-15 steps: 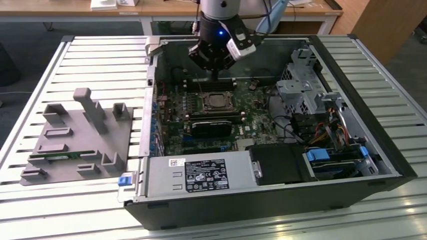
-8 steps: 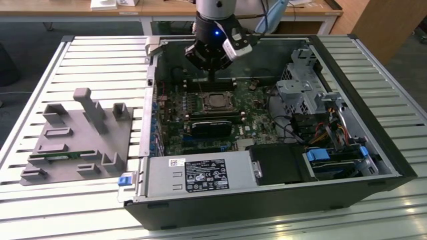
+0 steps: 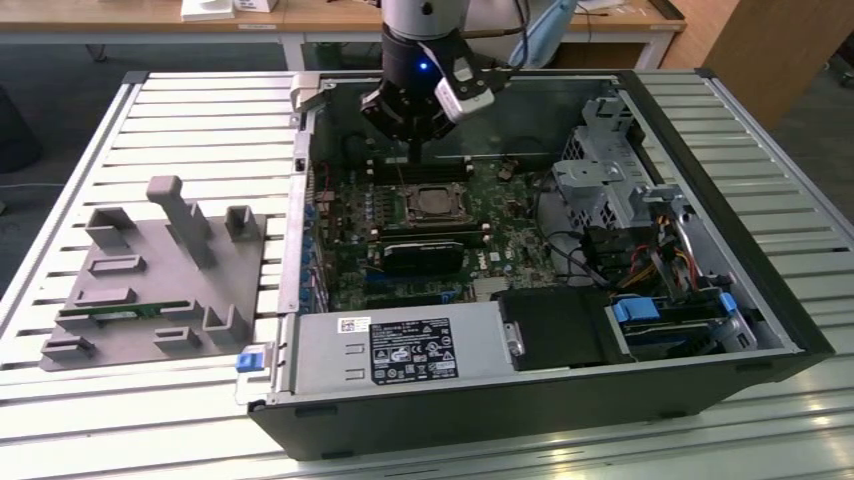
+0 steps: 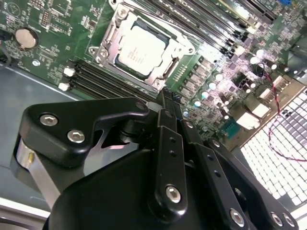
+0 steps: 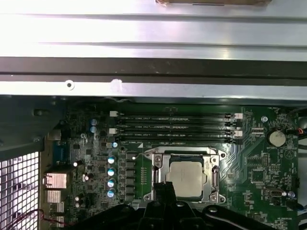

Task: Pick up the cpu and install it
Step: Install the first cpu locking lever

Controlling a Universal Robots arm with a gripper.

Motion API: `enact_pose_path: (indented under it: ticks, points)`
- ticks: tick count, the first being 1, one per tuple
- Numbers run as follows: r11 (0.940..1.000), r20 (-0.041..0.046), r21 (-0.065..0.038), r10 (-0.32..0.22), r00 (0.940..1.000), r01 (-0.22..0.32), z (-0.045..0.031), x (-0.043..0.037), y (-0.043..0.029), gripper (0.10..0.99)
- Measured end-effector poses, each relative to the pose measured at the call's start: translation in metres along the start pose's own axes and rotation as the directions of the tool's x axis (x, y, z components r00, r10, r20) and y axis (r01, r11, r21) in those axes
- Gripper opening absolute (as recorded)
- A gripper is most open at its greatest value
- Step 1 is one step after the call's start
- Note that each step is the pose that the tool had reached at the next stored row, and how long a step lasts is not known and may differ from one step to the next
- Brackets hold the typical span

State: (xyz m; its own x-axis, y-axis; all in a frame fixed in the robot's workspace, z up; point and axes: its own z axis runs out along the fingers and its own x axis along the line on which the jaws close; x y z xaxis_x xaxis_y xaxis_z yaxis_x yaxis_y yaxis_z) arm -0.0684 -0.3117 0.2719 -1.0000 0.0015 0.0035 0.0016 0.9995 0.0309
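End effector hangs inside the open computer case, fingers pressed together, holding nothing. Cpu lies flat in the metal-framed socket on the green motherboard, near the fingertips, apart from them.

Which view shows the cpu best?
The second wrist view: the cpu lies close and unobstructed in its socket frame. The first wrist view shows it with a corner behind the gripper; the exterior view shows it small.

Black fingers, silver screws, blue wrist light.
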Motion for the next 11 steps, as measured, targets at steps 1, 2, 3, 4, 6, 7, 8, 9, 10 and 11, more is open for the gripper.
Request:
enact_pose_path:
  ticks: [1, 2, 3, 4, 6, 7, 8, 9, 10, 11]
  points:
    - [1.0, 0.0, 0.0, 0.0, 1.0, 0.0, 0.0001, 0.0009, 0.0, 0.114]
    - [1.0, -0.0001, 0.0, 0.0, 1.0, 0.0, 0.0001, 0.0021, 0.0, 0.114]
    - [1.0, 0.0, 0.0, 0.0, 1.0, 0.0, 0.0001, 0.0033, 0.0, 0.114]
    - [1.0, 0.0, 0.0, 0.0, 1.0, 0.0, 0.0001, 0.004, 0.0, 0.114]
    - [1.0, -0.0001, 0.0, 0.0, 1.0, 0.0, 0.0002, 0.0057, 0.0, 0.114]
    - [1.0, -0.0002, 0.0, 0.0, 1.0, 0.0, 0.0001, 0.0072, -0.0001, 0.114]
    - [1.0, -0.0002, 0.0, 0.0, 1.0, 0.0, 0.0002, 0.0089, 0.0, 0.114]
    - [1.0, 0.0, 0.0, 0.0, 1.0, 0.0, 0.0003, 0.0105, 0.0, 0.114]
    - [1.0, 0.0001, 0.0, 0.0, 1.0, 0.0, 0.0004, 0.0119, 0.0, 0.114]
    - [1.0, 0.0, 0.0, 0.0, 1.0, 0.0, 0.0004, 0.0133, 0.0, 0.114]
